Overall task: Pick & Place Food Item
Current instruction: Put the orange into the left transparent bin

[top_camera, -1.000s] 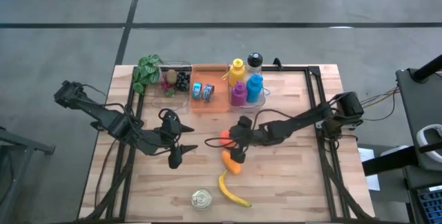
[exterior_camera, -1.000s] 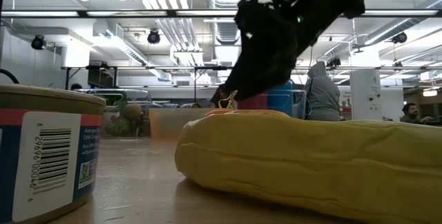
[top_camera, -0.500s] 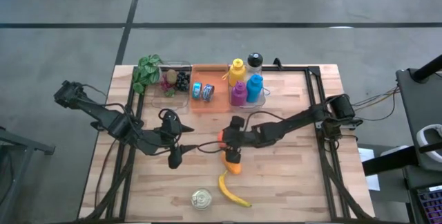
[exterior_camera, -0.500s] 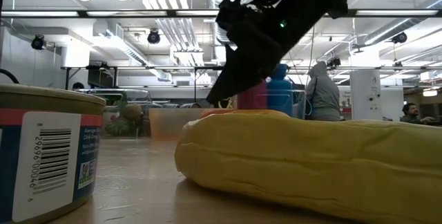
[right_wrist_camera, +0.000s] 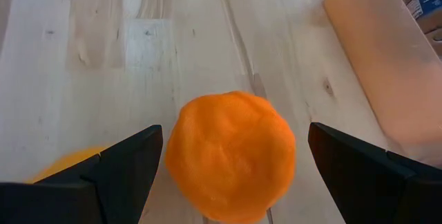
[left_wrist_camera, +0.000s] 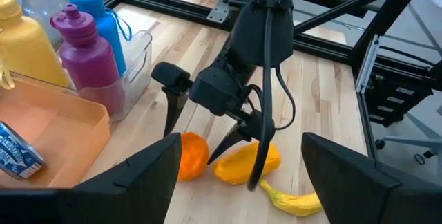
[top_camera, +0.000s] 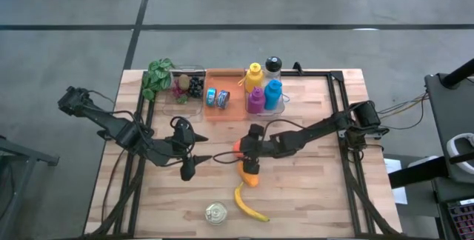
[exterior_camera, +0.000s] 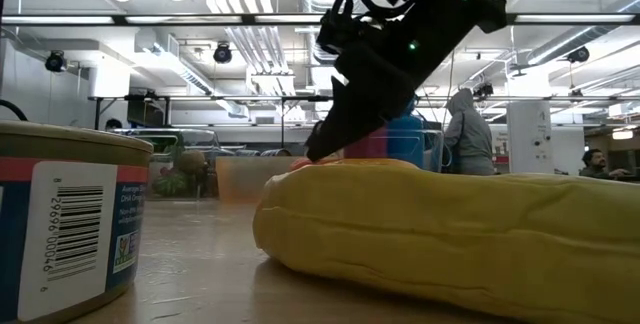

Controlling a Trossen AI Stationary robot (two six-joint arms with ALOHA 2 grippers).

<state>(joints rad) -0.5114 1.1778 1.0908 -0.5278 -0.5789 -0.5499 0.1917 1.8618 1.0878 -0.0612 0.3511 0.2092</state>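
A round orange fruit rests on the wooden table near its middle. My right gripper is open and slants down over it, one finger on each side; I see no touch. A yellow-orange fruit lies just nearer, and a banana lies near the front edge. My left gripper hangs open above the table, left of the fruit, with nothing between its fingers.
Along the far edge stand a clear bin with grapes, an orange tray with small cans and a clear bin of bottles, with a leafy green beside them. A tin can stands near the front edge.
My right gripper has moved a little toward the table's left edge and down, rolling about its own axis, until its open fingers stand on either side of the orange fruit. The fruit has not moved.
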